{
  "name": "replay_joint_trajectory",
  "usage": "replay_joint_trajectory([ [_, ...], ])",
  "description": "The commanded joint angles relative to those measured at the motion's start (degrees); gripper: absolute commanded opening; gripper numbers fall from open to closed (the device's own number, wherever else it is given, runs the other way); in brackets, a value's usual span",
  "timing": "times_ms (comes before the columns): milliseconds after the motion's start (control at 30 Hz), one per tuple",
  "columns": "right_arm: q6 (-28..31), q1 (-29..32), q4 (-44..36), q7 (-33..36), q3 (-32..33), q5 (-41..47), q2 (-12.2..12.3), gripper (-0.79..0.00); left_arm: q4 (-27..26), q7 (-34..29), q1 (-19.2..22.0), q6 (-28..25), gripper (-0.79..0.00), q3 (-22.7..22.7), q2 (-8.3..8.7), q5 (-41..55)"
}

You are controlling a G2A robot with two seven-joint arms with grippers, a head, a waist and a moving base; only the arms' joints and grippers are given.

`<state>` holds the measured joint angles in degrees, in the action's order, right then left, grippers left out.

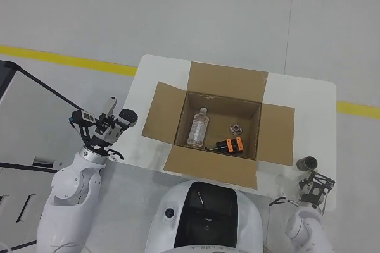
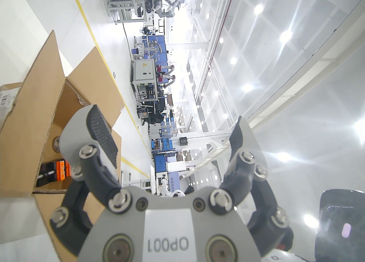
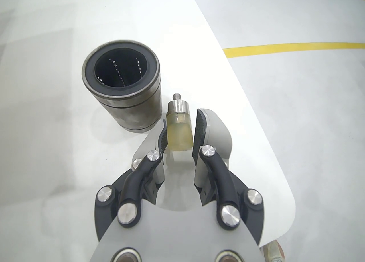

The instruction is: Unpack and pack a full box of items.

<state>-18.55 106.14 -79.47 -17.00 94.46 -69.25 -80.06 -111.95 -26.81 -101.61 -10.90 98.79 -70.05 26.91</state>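
While the box (image 1: 225, 120) holds a bottle (image 1: 199, 126) seen from above, our left claw (image 2: 166, 118) gapes empty beside it. Our right claw (image 3: 182, 123) stands open around a small rubber bumper (image 3: 176, 133) on the table (image 3: 57, 32), just beside a steel sleeve (image 3: 125, 95) — light and squashy, we judge, best pinched mid-body.

A white table (image 1: 304, 95) carries an open cardboard box (image 1: 227, 81) and, well apart, an upright metal sleeve (image 1: 306, 164) near a corner

Bright overhead light, ceiling lamps (image 2: 286, 36) flaring into streaks, soft shadows on the table (image 3: 42, 160).
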Motion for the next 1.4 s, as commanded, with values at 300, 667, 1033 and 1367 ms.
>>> replay_joint_trajectory([
  [300,1.9,8.9,-14.5,0.4,5.3,4.6,0.0,-0.785,0.0,0.0,0.0,0.0,0.000,0.0,0.00,0.0],
  [667,4.7,9.9,-18.2,4.7,7.4,5.0,0.1,-0.785,0.0,0.0,0.0,0.0,0.000,0.0,0.00,0.0],
  [1033,5.0,12.5,-25.9,4.8,8.2,3.5,-0.1,-0.785,0.0,0.0,0.0,0.0,0.000,0.0,0.00,0.0],
  [1367,4.4,13.9,-35.6,6.0,8.4,0.6,-0.3,-0.785,0.0,0.0,0.0,0.0,0.000,0.0,0.00,0.0],
])
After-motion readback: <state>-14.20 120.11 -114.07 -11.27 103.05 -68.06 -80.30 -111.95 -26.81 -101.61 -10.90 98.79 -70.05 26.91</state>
